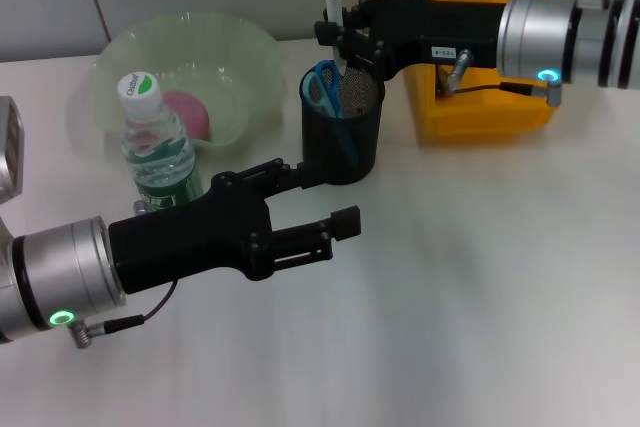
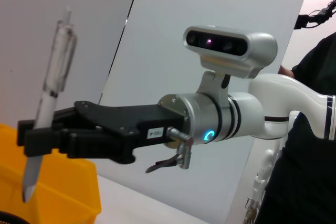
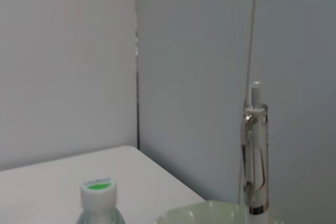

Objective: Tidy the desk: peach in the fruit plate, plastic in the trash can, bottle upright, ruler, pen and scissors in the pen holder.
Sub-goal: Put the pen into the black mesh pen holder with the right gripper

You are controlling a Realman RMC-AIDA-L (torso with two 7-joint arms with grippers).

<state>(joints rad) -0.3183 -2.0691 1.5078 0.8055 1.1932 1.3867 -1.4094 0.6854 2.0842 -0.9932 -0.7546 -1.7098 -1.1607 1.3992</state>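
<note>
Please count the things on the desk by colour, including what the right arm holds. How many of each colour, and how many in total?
Green: 1, bowl
Pink: 1, peach
Clear: 2, bottle and pen in right pincer
Black: 1, holder
Blue: 1, scissors
Yellow: 1, bin
Total: 7

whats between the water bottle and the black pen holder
In the head view, the left tool reaches in between the bottle and pen holder; in front of it, only bare table.
</note>
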